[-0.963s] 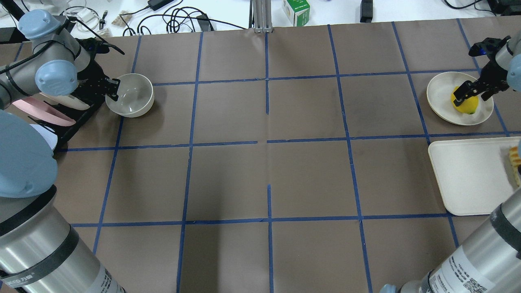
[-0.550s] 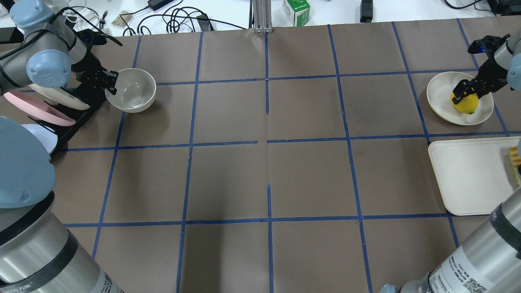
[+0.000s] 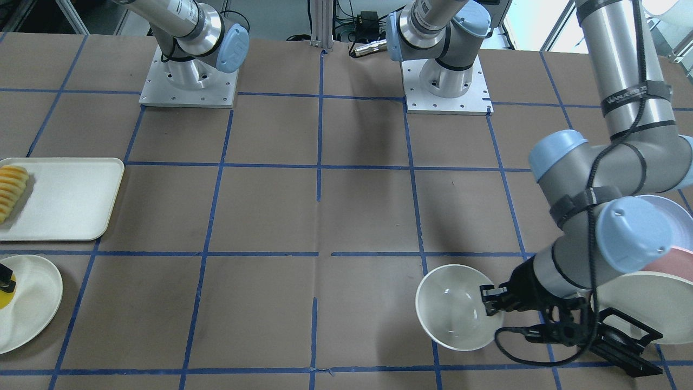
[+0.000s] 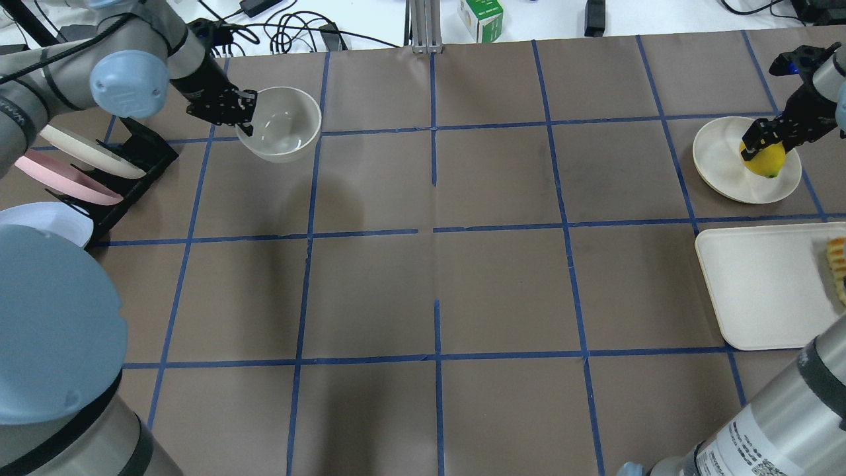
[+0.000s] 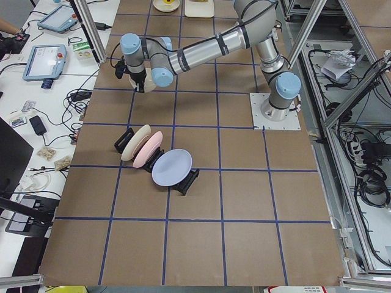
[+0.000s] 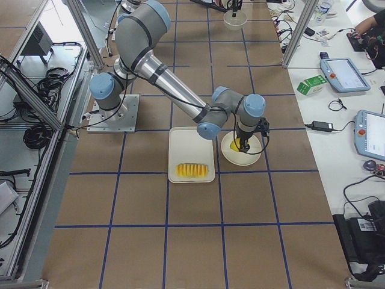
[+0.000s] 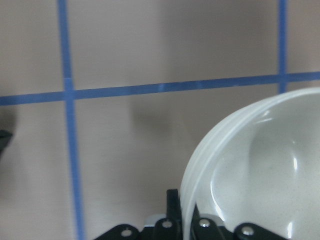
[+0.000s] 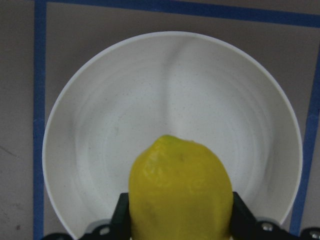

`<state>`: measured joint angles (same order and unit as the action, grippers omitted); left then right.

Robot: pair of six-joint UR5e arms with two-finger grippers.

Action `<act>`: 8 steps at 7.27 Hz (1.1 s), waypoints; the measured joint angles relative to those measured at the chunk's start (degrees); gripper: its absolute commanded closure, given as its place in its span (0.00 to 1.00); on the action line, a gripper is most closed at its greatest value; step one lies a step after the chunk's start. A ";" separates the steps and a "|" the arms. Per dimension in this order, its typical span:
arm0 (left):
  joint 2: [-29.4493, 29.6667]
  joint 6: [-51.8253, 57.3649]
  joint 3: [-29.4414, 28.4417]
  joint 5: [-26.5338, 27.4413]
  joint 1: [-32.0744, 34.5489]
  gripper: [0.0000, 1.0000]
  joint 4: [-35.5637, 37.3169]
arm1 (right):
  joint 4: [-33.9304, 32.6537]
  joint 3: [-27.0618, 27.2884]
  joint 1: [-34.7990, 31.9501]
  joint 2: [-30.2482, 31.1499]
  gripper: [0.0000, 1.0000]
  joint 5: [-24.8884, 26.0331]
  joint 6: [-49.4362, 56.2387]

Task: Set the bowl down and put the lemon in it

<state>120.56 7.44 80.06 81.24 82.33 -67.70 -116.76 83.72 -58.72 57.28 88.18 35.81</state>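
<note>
The cream-white bowl (image 4: 284, 129) hangs off the table at the far left, held by its rim in my shut left gripper (image 4: 246, 114). It also shows in the front-facing view (image 3: 452, 309) and the left wrist view (image 7: 265, 175). The bowl is upright and empty. My right gripper (image 4: 761, 140) is shut on the yellow lemon (image 4: 768, 162) and holds it just over a shallow cream plate (image 4: 717, 155) at the far right. The right wrist view shows the lemon (image 8: 180, 190) between the fingers, with the plate (image 8: 100, 125) below it.
A black dish rack (image 4: 142, 155) with cream, pink and pale blue plates stands left of the bowl. A cream tray (image 4: 760, 284) with sliced yellow ridged food (image 4: 838, 264) lies near the lemon's plate. Cables and a green carton (image 4: 481, 18) lie beyond the far edge.
My left gripper has carried the bowl to the right and farther away from the dish rack. My right gripper has moved the lemon slightly up and back over the plate.
</note>
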 measured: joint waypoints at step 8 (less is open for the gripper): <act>-5.19 -25.37 22.42 -1.51 19.66 0.89 24.28 | 20.18 -3.72 -16.21 10.15 1.00 0.02 -29.37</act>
<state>115.36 -17.93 102.48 79.72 101.99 -43.42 -96.58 80.00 -74.93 67.42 88.20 6.45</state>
